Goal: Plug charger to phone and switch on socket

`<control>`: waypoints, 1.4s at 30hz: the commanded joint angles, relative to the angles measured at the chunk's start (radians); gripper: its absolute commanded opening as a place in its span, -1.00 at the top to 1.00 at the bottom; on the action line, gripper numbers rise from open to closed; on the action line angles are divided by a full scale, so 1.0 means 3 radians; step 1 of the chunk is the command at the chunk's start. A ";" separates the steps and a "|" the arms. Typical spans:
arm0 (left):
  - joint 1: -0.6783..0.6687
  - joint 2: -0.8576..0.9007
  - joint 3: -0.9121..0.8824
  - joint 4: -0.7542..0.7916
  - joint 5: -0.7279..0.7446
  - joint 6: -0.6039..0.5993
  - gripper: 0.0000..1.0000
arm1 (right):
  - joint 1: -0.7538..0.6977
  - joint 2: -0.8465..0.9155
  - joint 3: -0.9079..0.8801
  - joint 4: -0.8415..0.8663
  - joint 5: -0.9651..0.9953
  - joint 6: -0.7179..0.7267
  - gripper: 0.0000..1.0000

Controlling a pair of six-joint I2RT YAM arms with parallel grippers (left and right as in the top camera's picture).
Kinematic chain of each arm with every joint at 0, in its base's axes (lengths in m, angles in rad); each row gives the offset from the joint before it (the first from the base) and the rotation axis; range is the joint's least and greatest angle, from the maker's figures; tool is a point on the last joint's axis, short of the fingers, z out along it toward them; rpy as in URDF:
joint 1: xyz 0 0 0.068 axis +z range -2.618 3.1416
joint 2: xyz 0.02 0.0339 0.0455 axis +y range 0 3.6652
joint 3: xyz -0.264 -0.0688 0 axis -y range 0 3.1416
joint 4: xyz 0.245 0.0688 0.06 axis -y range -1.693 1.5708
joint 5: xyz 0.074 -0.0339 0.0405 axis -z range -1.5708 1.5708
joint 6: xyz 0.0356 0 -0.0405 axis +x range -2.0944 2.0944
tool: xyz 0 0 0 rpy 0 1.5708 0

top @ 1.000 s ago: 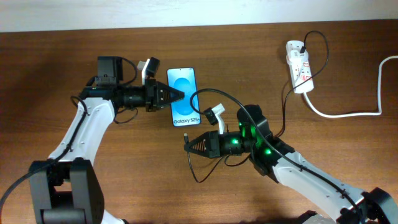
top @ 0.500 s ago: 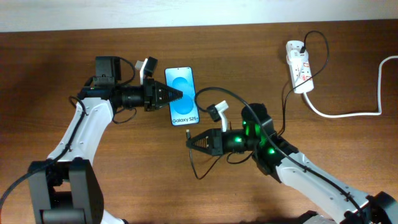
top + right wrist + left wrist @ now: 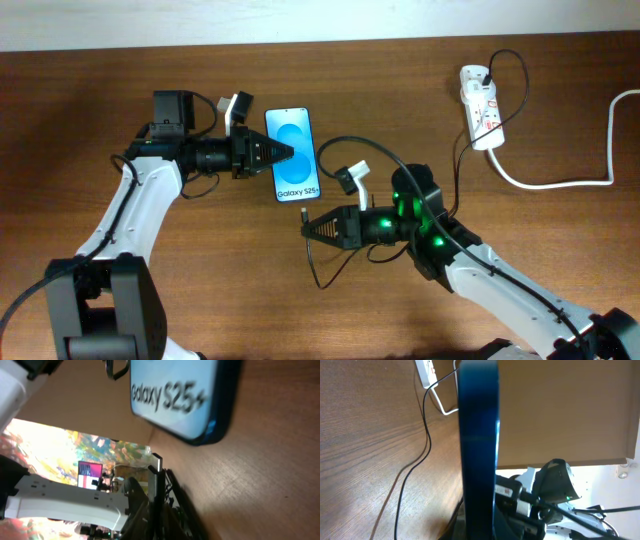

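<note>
We see a slim black-framed phone (image 3: 293,155) with a bright blue screen held up above the brown wooden table (image 3: 90,80). Its long edges run away from the table's far edge, and the short edge with the "Galaxy S25+" lettering faces the near side.

The left gripper (image 3: 290,156) comes in from the left with its jaws drawn to a narrow point. Its tips reach past the phone's left long edge to its middle. They pinch the phone between them.

The right gripper (image 3: 304,229) is clamped narrow on the long thin black charger (image 3: 302,214), holding it just behind the small connector tip. In the right wrist view the tip stands up out of the fingers. It points at the lettered short edge, near the phone's corner but apart from it, with a strip of open air between.

The rest of the charger passes under the right arm and runs off toward the far right. There the small white oblong socket (image 3: 480,108) with red-marked switches sits close to the far edge, well apart from both grippers. Its thick white cord (image 3: 560,183) curves off toward the right edge.

Between phone and socket we find open wood, crossed only by the black lead.
</note>
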 commanded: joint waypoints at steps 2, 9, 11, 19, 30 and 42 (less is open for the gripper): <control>0.0011 -0.0008 0.0028 0.0009 0.0113 0.0064 1.00 | 0.0032 -0.0053 -0.0004 0.0023 0.0046 -0.0055 0.92; 0.0011 -0.0008 0.0028 0.0009 0.0113 0.0064 1.00 | 0.0036 0.0055 -0.0004 0.0036 0.0112 -0.0067 0.92; 0.0011 -0.0008 0.0028 0.0009 0.0113 0.0064 1.00 | 0.0036 0.0060 -0.0004 0.0064 0.0109 -0.0122 0.91; 0.0011 -0.0008 0.0028 0.0009 0.0113 0.0064 1.00 | 0.0036 0.0061 -0.0004 0.0175 0.0164 -0.0144 0.91; 0.0011 -0.0008 0.0028 0.0009 0.0113 0.0064 1.00 | 0.0039 0.0061 -0.0004 0.0173 0.0230 -0.0144 0.91; 0.0011 -0.0008 0.0028 0.0005 0.0126 0.0001 1.00 | 0.0128 0.0061 -0.0004 0.0161 0.0210 -0.0141 0.92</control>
